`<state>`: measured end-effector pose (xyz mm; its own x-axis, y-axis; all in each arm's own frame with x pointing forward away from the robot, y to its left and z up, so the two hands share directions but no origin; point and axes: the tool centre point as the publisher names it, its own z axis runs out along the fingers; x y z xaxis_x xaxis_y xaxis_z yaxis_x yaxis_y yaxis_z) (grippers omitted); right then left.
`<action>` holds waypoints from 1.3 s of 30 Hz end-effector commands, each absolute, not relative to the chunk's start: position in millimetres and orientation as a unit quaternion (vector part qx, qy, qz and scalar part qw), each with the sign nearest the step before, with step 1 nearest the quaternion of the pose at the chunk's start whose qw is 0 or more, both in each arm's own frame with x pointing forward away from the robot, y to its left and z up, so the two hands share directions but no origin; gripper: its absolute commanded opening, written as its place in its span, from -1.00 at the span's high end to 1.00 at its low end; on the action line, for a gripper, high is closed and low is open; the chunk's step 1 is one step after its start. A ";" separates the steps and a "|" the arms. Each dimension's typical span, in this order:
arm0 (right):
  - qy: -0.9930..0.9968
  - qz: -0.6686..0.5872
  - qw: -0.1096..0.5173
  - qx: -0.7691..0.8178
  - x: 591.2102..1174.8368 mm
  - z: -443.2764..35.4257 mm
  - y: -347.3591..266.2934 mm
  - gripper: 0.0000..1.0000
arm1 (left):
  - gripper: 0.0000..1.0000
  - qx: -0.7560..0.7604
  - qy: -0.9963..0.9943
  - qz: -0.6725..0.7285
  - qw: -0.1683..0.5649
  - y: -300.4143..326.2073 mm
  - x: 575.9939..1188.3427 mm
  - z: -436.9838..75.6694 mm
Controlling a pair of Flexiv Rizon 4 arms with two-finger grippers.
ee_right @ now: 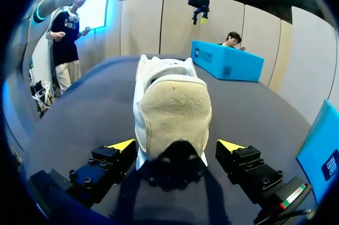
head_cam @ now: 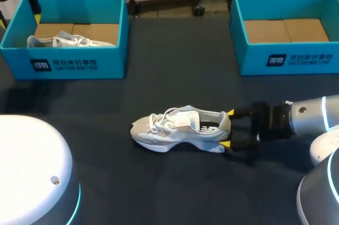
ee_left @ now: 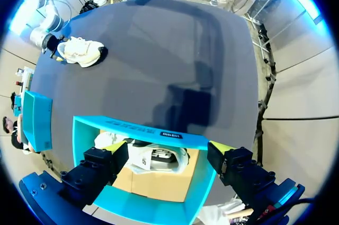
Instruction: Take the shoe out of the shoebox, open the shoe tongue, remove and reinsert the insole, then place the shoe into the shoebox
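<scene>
1. Right pincer (ee_right: 176,144) is standing apart, its yellow tips flanking the heel of the shoe (head_cam: 180,127) without touching it.
2. That shoe is sitting upright on the worktop (head_cam: 175,182), toe pointing away from the pincer, so the pincer should be closing squarely on the firm heel, not the soft collar.
3. Left pincer (ee_left: 167,146), also apart, is hovering over the left shoebox (head_cam: 79,63), and is probably needed next at the tongue.

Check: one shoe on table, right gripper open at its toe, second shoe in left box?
No: the right gripper is open at the heel of the shoe, not the toe, as the right wrist view shows. The second shoe does lie in the left box.
</scene>
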<state>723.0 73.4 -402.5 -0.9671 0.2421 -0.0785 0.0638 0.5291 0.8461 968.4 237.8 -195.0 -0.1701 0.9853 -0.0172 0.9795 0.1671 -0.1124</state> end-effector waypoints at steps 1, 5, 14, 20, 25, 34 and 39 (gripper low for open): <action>0.870 0.476 0.093 0.088 727.0 -405.4 83.4 -1.00 | -1.00 -0.644 -0.763 0.047 0.029 238.0 966.9 -194.9; 0.869 0.480 0.090 0.082 730.4 -406.6 90.3 -1.00 | -1.00 -0.644 -0.763 0.047 0.029 238.0 966.9 -194.9; 0.869 0.483 0.075 0.074 728.2 -417.9 100.2 -1.00 | -1.00 -0.644 -0.763 0.047 0.029 238.0 966.9 -194.9; 0.871 0.483 0.062 0.069 725.5 -424.0 105.8 -1.00 | -1.00 -0.644 -0.763 0.047 0.029 238.0 966.9 -194.9; 0.872 0.480 0.059 0.069 724.3 -426.5 103.6 0.51 | -1.00 -0.644 -0.763 0.047 0.029 238.0 966.9 -194.9; 0.881 0.469 0.054 0.044 724.2 -419.0 96.5 1.00 | -1.00 -0.644 -0.763 0.047 0.029 238.0 966.9 -194.9; 0.885 0.462 0.050 0.039 727.3 -417.9 91.2 1.00 | -1.00 -0.644 -0.763 0.047 0.029 238.0 966.9 -194.9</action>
<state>724.3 94.5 -422.2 -0.9903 0.1248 -0.0612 0.0191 0.5584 0.8293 968.4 237.7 -195.1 -0.1701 0.9853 -0.0172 0.9795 0.1671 -0.1124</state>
